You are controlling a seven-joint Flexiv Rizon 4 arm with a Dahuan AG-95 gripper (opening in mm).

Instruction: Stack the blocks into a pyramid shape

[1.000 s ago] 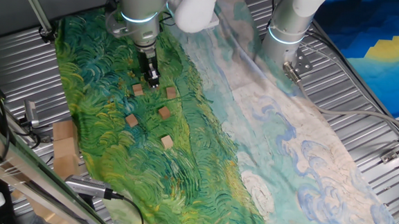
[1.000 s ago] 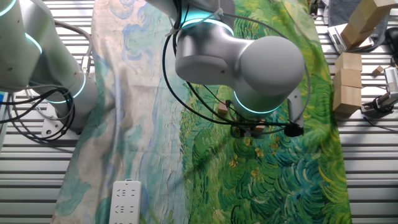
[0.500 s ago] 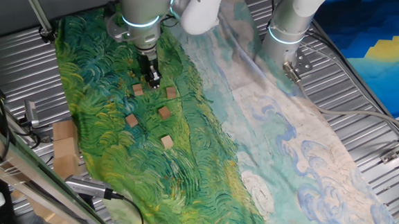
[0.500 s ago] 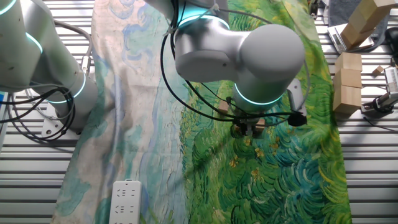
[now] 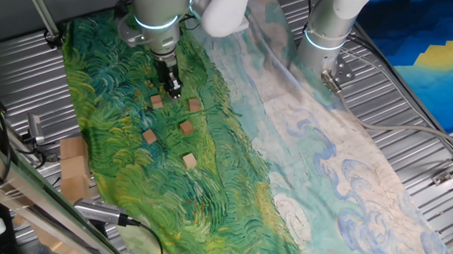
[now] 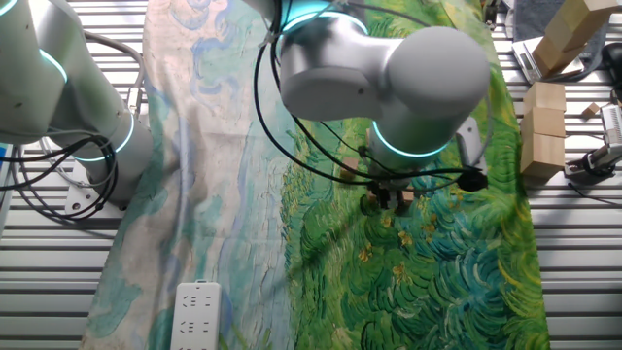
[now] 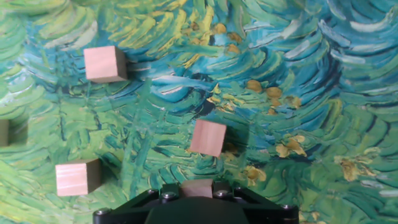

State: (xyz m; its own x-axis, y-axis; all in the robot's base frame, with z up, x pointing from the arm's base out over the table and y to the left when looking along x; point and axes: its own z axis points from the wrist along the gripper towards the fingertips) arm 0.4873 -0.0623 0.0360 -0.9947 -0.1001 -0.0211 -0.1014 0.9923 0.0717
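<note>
My jaws grip one block (image 7: 197, 187), held above the surface (image 5: 232, 167). Another block (image 7: 208, 138) sits just beyond it. Two more lie left: one far (image 7: 105, 63), one near (image 7: 77, 177). A fifth pokes in at the left edge (image 7: 4, 132).
</note>
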